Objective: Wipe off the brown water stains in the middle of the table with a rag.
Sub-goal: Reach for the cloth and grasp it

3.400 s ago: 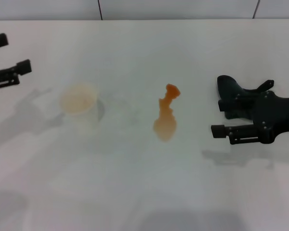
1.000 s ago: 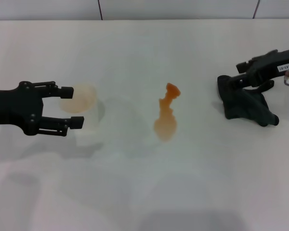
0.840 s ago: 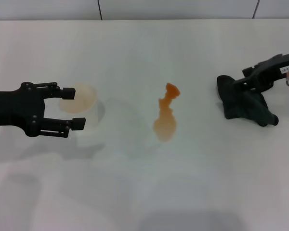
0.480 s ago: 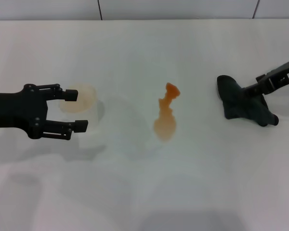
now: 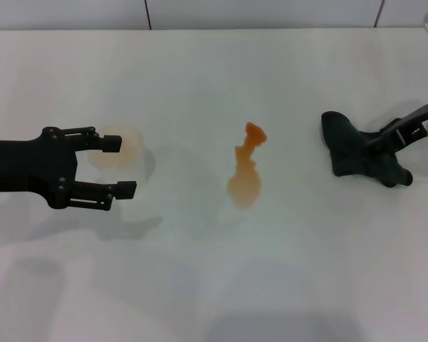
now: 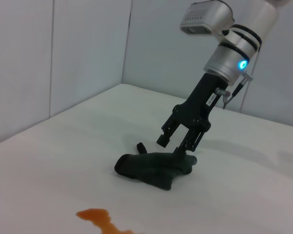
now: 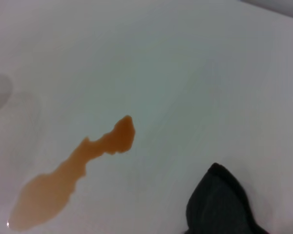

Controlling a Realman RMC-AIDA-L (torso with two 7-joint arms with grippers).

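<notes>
Brown water stains (image 5: 245,173) lie mid-table (image 5: 214,271): narrow ragged end toward the far edge, wider rounded blob nearer the robot. Untouched, edges clean. In the left wrist view only the stains' narrow tip shows, cut by the frame edge; in the right wrist view the blob end runs to the frame corner.

Rag (image 5: 358,153), black and lumpy, lies well to the right of the stains, flat on the table, apart from them.

Right gripper (image 5: 391,138) comes in from the right edge, down at the rag's far-right side. Head view shows only part of the arm, the rest cut off. Left wrist view gives it best (image 6: 178,144): fingers spread a little, tips at or in the top folds of the rag. Whether they have a grip on the cloth is hard to make out.

Left gripper (image 5: 119,166) is well left of the stains, well above the table, fingers wide apart, nothing between them. A translucent whitish cup (image 5: 119,146) stands just beyond it, partly hidden by the upper finger.
</notes>
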